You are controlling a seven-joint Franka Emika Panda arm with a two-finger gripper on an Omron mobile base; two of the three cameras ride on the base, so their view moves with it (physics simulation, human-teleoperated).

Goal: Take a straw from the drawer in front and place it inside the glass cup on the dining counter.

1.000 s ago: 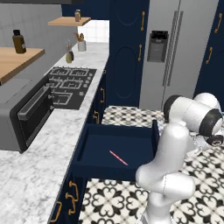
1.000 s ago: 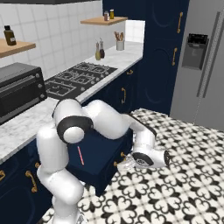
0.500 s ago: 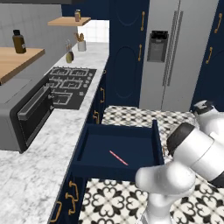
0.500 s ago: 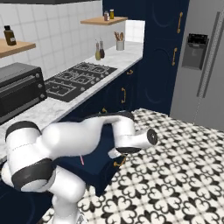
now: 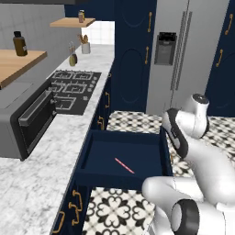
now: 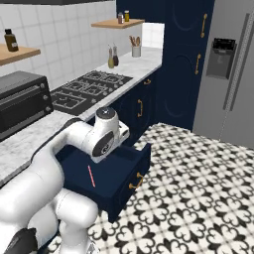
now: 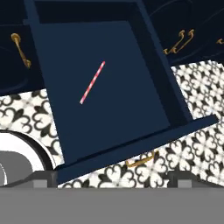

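The navy drawer (image 5: 137,151) stands pulled out from the cabinet run. The thin pink-red straw (image 5: 124,165) lies flat and alone on its dark blue floor. From above, the straw (image 7: 92,82) runs diagonally across the drawer (image 7: 122,105) floor, left of its middle. My gripper (image 7: 111,179) hangs open above the drawer's front edge, its fingertips (image 7: 43,178) wide apart with nothing between them. From the right, the straw (image 6: 91,175) shows just under my folded arm, inside the drawer (image 6: 111,171). The glass cup and the dining counter are out of view.
A marbled worktop (image 5: 41,183) with a black hob (image 5: 73,89) and a grey oven (image 5: 27,121) runs along the left. A steel fridge (image 5: 188,55) stands at the back. Patterned floor tiles (image 6: 198,188) lie right of the drawer. Gold handles (image 7: 179,41) stick out from nearby cabinet fronts.
My arm has swung up from low beside the drawer front and now folds over the open drawer, hand looking down into it. The straw and drawer have not moved.
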